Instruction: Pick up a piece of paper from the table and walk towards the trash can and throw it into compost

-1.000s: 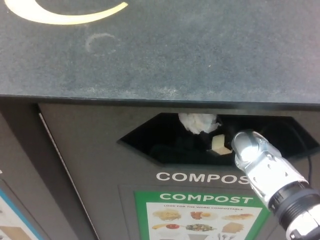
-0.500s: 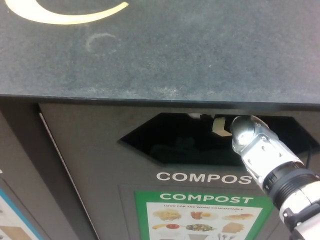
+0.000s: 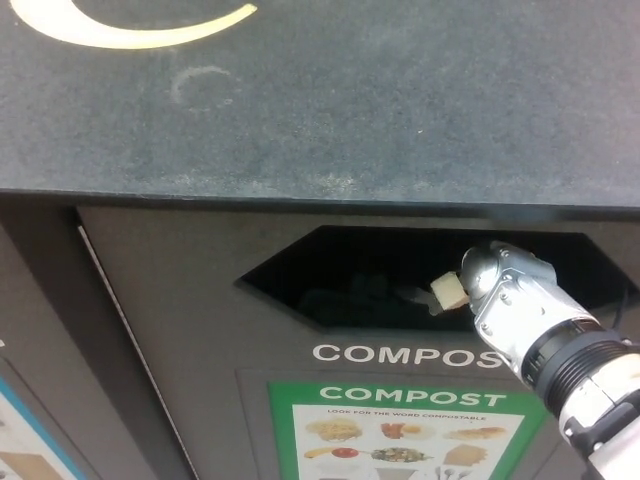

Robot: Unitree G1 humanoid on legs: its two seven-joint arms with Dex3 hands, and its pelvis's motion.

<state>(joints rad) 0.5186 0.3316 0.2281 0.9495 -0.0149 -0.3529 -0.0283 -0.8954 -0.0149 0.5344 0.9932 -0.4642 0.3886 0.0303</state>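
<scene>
- Head view: the right arm (image 3: 540, 320) reaches forward into the hexagonal compost opening (image 3: 340, 275) of the trash can (image 3: 180, 300), its long axis running from lower right up to the slot.
- The right robot hand (image 3: 455, 292) is mostly hidden inside; I cannot tell its grip.
- No paper shows; possibly it is already inside the bin.
- The left robot hand is out of view.
</scene>
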